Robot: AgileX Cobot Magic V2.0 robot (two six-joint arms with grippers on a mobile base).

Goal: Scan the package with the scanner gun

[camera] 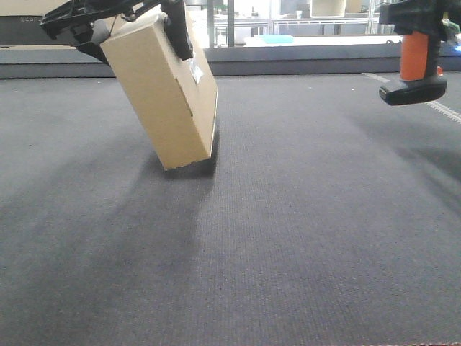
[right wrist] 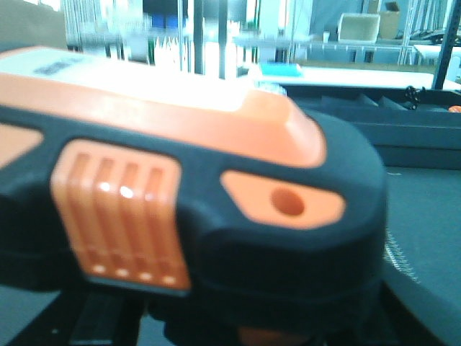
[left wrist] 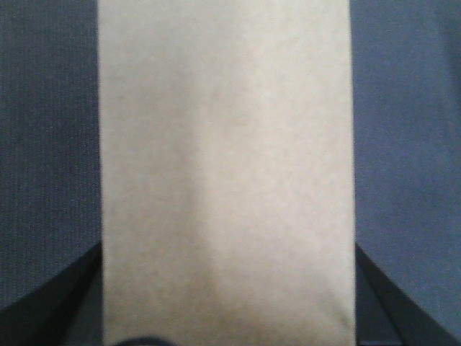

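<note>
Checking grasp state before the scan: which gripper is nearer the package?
Left. The left gripper has its fingers clamped on the package at its top end, holding it tilted. The right gripper is off to the right, apart from it, holding the scanner gun.

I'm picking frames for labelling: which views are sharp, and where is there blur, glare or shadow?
Front view: sharp, the box casts a soft shadow down-left across the mat. Left wrist: box fills the frame, soft, featureless. Right wrist: scanner too close, blurred, its top washed out by glare.
</note>
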